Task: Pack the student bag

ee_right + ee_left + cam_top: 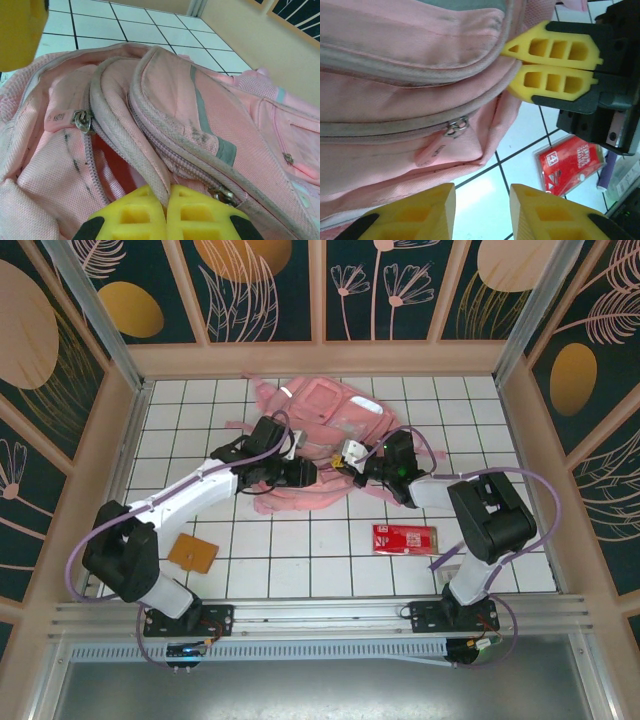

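**Position of the work.** The bag (pixel 320 405) lies flat on the far centre of the surface (pixel 300 560), with its pockets facing the arms. A red packet (pixel 405 538) lies near the right arm, well apart from the bag.

**Tool state.**
- Right tool (pixel 166 200): jaws together on a piped rim of the bag at a pocket mouth. The rim runs straight down between the fingers.
- Left tool (pixel 481 200): jaws part-way apart with bare tile between them. It holds nothing.

**Governing relation.** In the left wrist view, the zip pull (pixel 452 129) lies directly ahead of the left tool and slightly to the left of the gap's centre line. Its pink tab hangs toward the tool. The zip track runs across this view from left to right, roughly square to the tool's line of approach, and it curves up toward the right tool's pinch point.

**Assessment.**
- The left tool is the nearer free tool. The right tool is occupied holding the rim.
- The likely next step is a short advance, with a small correction to the left, to bring the tab between the jaws.
- The tab is small and limp. An approach that is off centre would probably catch pocket fabric instead.
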Controlling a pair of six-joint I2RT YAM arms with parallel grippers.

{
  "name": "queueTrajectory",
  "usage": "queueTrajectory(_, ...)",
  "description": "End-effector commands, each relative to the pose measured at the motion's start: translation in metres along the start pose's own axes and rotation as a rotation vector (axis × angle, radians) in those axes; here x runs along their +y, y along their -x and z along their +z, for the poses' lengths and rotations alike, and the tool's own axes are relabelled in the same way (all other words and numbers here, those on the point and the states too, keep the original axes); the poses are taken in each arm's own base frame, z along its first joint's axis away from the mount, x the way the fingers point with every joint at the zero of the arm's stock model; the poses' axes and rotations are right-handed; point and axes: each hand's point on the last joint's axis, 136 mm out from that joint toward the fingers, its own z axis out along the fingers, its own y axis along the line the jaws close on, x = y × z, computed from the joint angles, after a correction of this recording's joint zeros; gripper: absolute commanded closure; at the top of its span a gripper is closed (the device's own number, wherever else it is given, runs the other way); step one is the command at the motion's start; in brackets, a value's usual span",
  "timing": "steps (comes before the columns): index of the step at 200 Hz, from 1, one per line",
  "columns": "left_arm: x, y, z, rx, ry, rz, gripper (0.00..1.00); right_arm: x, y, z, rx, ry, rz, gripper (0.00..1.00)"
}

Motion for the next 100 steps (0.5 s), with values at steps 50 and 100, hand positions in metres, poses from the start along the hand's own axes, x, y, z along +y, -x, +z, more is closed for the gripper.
queueTrajectory(50, 0.021, 0.002, 0.035, 0.022, 0.06, 0.004, 0.6, -0.004, 0.039, 0.004, -0.121, 0.048, -0.025, 1.0)
queueTrajectory(100, 0.025, 0.023, 0.035, -0.051, 0.114, 0.045, 0.73, 0.005, 0.042, 0.003, -0.112, 0.101, -0.06, 1.0)
